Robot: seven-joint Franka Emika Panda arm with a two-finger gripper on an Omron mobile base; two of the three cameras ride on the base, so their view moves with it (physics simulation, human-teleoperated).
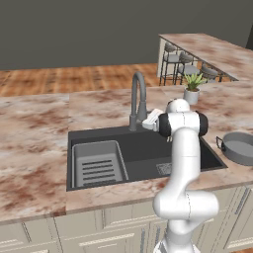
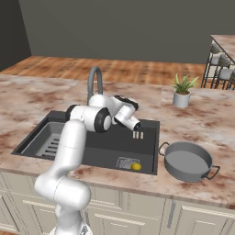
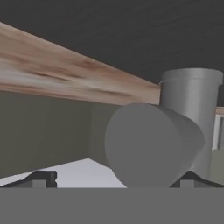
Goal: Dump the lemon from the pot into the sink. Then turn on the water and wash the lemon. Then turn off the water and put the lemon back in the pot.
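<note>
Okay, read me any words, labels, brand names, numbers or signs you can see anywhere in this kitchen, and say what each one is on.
None: no readable text appears in any view.
The pot, the sink, the faucet, the plant's white pot and the gripper all carry plain surfaces without lettering, labels or numbers.

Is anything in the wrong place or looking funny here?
The lemon lies in the sink by the drain grate, not in the pot, which stands upright on the counter. Nothing looks spilled or broken.
</note>
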